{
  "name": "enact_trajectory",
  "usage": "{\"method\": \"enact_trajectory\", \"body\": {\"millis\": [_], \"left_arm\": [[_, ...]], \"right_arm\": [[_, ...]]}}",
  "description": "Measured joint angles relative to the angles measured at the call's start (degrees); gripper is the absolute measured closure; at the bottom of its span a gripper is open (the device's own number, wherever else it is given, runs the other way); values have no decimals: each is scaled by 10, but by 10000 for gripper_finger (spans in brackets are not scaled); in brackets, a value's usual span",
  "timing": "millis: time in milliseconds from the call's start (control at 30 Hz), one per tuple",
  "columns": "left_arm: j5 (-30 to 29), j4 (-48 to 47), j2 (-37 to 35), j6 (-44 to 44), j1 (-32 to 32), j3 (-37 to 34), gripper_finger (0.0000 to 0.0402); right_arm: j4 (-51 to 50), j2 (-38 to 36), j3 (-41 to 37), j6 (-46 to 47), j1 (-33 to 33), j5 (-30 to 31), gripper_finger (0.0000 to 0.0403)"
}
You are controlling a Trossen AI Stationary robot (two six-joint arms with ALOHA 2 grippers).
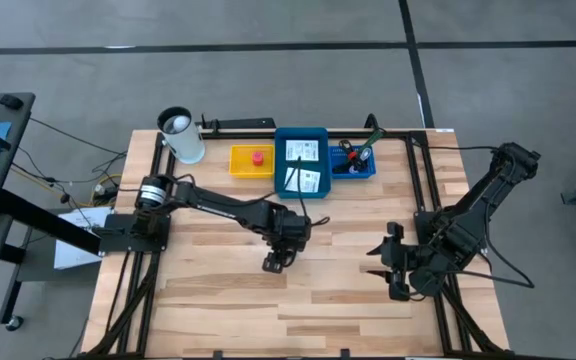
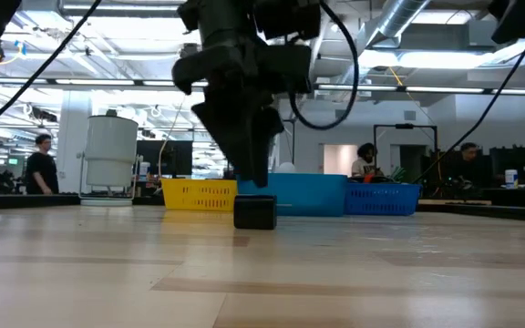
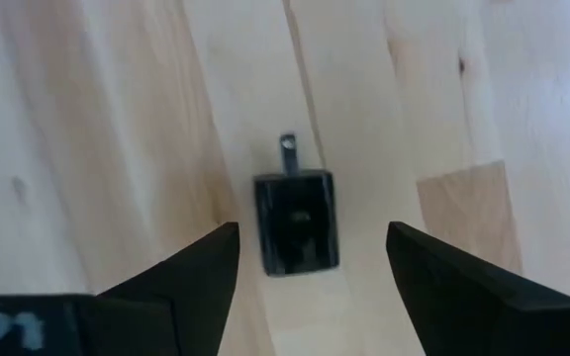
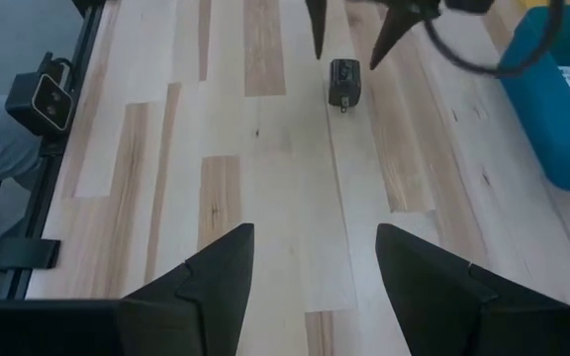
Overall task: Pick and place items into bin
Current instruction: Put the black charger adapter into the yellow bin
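Observation:
The small black piece (image 3: 297, 222), a boxy plug with a short metal prong, lies flat on the wooden table near its middle (image 1: 273, 263). My left gripper (image 3: 312, 229) hangs open just above the piece, one finger to each side, touching nothing; the low view shows a gap between its tips (image 2: 258, 180) and the piece (image 2: 255, 211). My right gripper (image 4: 315, 232) waits open over the table's right part (image 1: 380, 262). Two white cards (image 1: 303, 165) lie in the teal bin (image 1: 320, 135). Pens (image 1: 360, 152) stand in the small blue bin.
Along the far edge stand a white cylinder (image 1: 181, 135), a yellow bin (image 1: 238, 165) with a red object (image 1: 257, 157), the teal bin and a small blue bin (image 1: 353, 168). Black frame rails (image 1: 413, 170) border the table. People show in the room behind (image 2: 40, 164).

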Motion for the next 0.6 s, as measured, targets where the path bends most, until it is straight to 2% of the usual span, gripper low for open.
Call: {"method": "enact_trajectory", "body": {"millis": [600], "left_arm": [[-12,24,31,-10,-2,3,154]], "right_arm": [[-6,0,0,6,0,-7,194]]}}
